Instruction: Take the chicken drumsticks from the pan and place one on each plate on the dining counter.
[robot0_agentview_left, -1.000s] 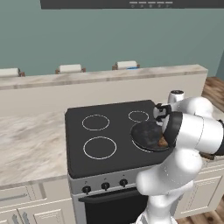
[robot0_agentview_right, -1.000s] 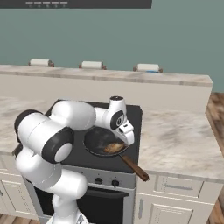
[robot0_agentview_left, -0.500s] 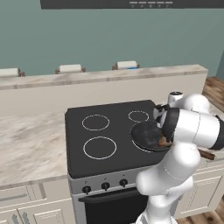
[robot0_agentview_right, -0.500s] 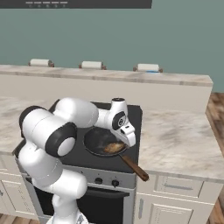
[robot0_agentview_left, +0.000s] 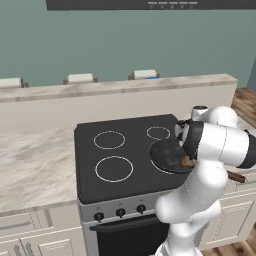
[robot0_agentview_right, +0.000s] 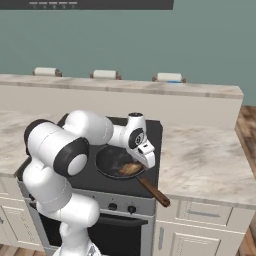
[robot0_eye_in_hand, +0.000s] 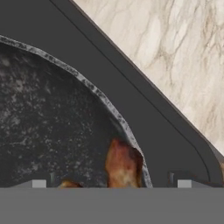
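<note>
I have the claw (robot0_agentview_right: 146, 161) low over the pan (robot0_agentview_right: 114, 161), at its rim on the handle side, fingers spread wide and gripping nothing. The pan sits on the black stove top (robot0_agentview_left: 120, 155), near its front corner beside the marbled worktop (robot0_agentview_right: 205, 160). Through the hand camera I see a golden-brown drumstick (robot0_eye_in_hand: 123, 165) lying inside the pan against the rim, just below the claw.
</note>
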